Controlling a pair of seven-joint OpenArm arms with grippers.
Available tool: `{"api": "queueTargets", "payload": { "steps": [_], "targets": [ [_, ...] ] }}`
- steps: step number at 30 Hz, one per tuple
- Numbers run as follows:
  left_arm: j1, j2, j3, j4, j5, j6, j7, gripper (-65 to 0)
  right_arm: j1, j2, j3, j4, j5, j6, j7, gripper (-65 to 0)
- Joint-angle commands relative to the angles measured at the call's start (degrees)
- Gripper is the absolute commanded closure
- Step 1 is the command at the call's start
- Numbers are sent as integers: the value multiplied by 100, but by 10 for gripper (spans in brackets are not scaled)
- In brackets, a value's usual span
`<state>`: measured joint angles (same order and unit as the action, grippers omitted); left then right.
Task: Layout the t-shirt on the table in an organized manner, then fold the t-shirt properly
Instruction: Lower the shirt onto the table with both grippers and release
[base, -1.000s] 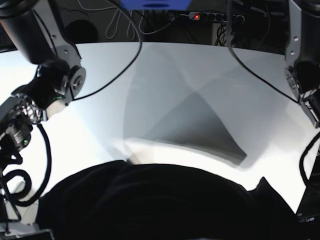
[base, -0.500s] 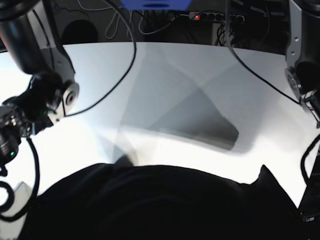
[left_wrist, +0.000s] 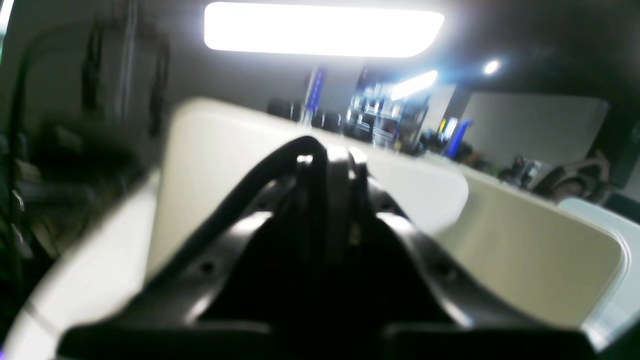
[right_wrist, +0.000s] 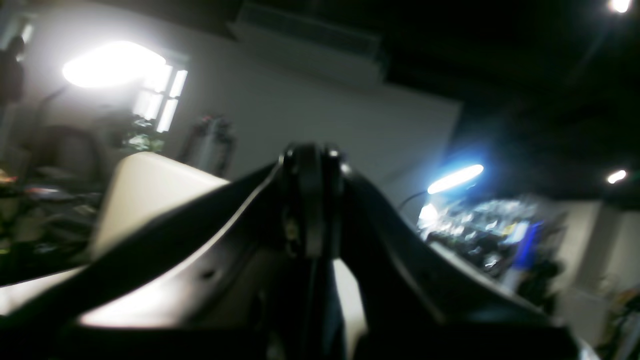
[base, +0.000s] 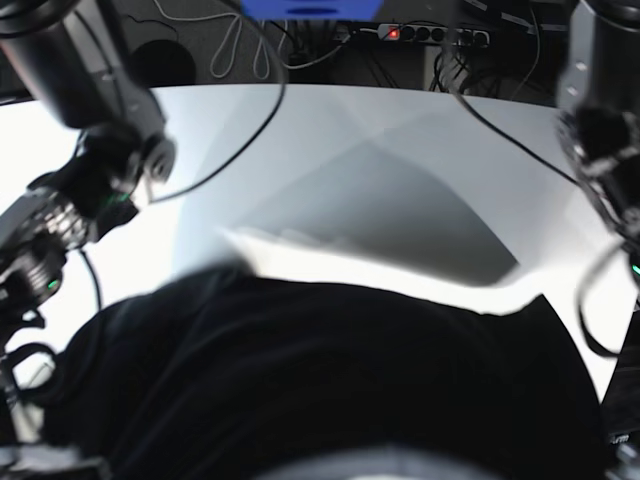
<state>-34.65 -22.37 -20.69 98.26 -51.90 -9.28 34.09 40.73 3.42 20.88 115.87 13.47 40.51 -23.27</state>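
Note:
The black t-shirt (base: 330, 380) fills the lower half of the base view, lifted off the white table (base: 360, 150) and spread wide between the two arms. My grippers lie outside the base view; only the arm on the left (base: 100, 170) and the arm on the right (base: 600, 140) show there. In the left wrist view my left gripper (left_wrist: 331, 160) has its fingers pressed together, with a dark band of fabric (left_wrist: 250, 192) running down from the tips. My right gripper (right_wrist: 311, 156) is pinched shut the same way, and dark cloth (right_wrist: 200, 222) hangs from it.
The table's curved far edge (base: 300, 88) runs across the back. Behind it lie a power strip (base: 430, 33), loose cables (base: 240, 50) and a blue object (base: 312, 8). Arm cables hang at both sides. Both wrist views are blurred and look up into the room.
The t-shirt's top edge has risen and widened in the base view, covering more of the table. Its shadow on the table has grown, and both arms have shifted.

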Motion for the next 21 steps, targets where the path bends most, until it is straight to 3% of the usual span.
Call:
{"api": "queueTargets", "payload": {
  "steps": [1,11,21],
  "targets": [
    [-64,-53,-37,60,-63,-35,-169,-2,46,40,-1,13,72,-51,177,0],
    [1061,167,-54,51,-45,-35,-169,-2,-1009,23,35,-594,81,-51,177,0],
    [745,140,-274,-1443,-45,-35,-169,-2,-376,163,-9,-2598,64,-51,133,0]
  ]
}}
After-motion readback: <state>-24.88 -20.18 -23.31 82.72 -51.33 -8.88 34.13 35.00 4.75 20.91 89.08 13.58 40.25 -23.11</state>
